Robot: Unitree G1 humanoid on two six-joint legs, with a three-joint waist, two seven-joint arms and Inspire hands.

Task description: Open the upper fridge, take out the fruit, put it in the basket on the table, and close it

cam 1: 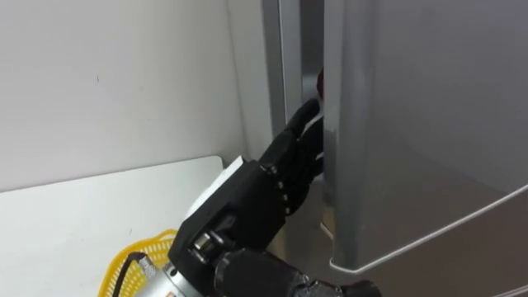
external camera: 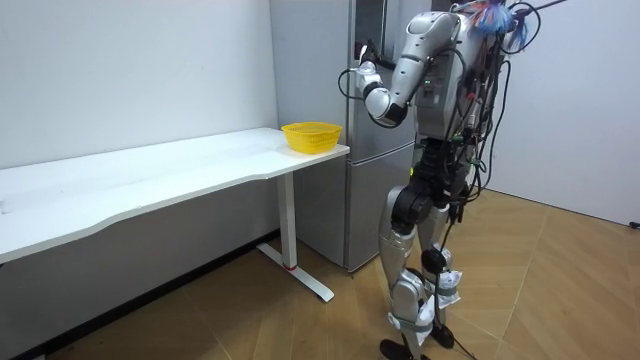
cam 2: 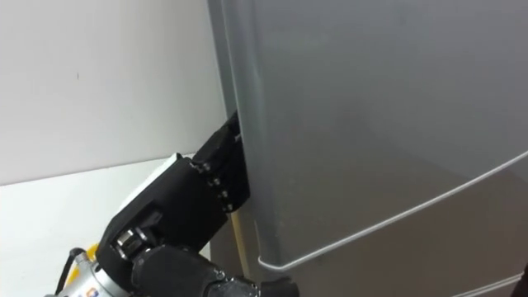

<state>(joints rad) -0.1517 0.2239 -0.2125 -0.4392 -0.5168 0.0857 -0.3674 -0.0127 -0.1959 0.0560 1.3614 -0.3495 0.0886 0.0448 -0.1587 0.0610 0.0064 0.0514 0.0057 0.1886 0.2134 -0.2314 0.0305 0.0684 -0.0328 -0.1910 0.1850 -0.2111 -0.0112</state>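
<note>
— Left hand (cam 1: 285, 169) is at the upper fridge door (cam 1: 412, 124), reaching into the gap at its edge. The fingertips are hidden behind it, so I cannot tell the grip.
— And the item?
— Inside the fridge, unseen but for a red glimpse (cam 1: 320, 82). The risk: the door is only partly open, and a shallow hook could slip and let it reseal.

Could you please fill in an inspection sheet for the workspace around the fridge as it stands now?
Surface: white table beside the fridge, carrying a yellow basket at the fridge end.
Job's things: upper fridge door ajar, with a dark gap at its edge; contents too hidden to tell.
Clutter: nothing seen.
Hands: left hand reaches into the gap at the door's edge.
Cables: nothing seen beyond the robot's own.
Surroundings: white wall, wooden floor; the robot stands facing the fridge.
</note>
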